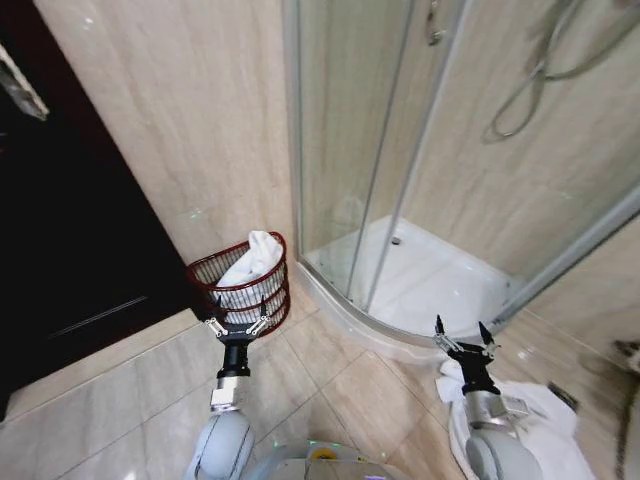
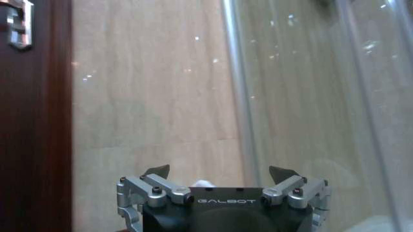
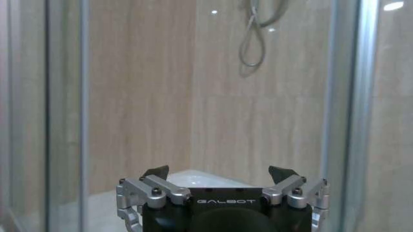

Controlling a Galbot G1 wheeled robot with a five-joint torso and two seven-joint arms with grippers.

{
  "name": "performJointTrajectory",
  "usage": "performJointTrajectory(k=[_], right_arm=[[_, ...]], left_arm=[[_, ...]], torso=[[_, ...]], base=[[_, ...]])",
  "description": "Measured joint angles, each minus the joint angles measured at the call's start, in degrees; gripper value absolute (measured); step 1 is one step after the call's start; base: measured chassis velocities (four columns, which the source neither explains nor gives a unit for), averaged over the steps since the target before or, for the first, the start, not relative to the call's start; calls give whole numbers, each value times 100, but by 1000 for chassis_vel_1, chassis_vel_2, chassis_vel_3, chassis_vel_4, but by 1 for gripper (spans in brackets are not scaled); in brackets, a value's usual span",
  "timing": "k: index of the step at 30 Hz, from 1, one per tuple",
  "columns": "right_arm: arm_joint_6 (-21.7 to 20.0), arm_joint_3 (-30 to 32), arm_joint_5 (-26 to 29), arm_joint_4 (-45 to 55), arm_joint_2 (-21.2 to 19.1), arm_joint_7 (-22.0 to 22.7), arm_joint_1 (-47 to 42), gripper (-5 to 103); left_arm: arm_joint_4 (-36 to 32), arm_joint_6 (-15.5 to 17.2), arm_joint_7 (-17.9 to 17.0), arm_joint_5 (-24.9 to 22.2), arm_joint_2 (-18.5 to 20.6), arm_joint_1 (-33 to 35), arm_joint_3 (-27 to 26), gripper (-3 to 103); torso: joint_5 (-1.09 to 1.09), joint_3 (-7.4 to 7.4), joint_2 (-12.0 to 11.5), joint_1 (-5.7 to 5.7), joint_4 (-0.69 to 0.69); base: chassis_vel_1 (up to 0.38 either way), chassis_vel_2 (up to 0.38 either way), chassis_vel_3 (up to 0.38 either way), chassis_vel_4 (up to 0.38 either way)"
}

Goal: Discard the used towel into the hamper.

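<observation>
The hamper point(image 1: 240, 290), a small dark reddish-brown openwork basket, stands on the floor against the tiled wall beside the shower. A white towel point(image 1: 255, 262) lies inside it, draped up over the rim. My left gripper point(image 1: 238, 326) hangs open just in front of the hamper's near rim, holding nothing. In the left wrist view the left gripper point(image 2: 219, 170) is spread wide, with a bit of white towel point(image 2: 202, 183) showing behind it. My right gripper point(image 1: 462, 334) is open and held up at the right, near the shower's corner; the right wrist view shows it point(image 3: 219, 170) spread wide too.
A glass shower enclosure point(image 1: 390, 150) with a white tray point(image 1: 430, 280) fills the right. A dark wooden door point(image 1: 60, 250) is on the left. White cloth point(image 1: 540, 420) lies on the floor under my right arm. Beige floor tiles point(image 1: 130, 390) spread in front.
</observation>
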Motion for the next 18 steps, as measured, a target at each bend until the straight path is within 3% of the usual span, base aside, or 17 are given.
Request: performJointTrajectory(k=[18], right_arm=[[1,-98,-203,1,185,-11,-5,100]], left_arm=[[44,-78,101,-38,6,-8,-67,100]], torso=[[0,0,0,0,0]], base=[[-45,-101,-102,-49]])
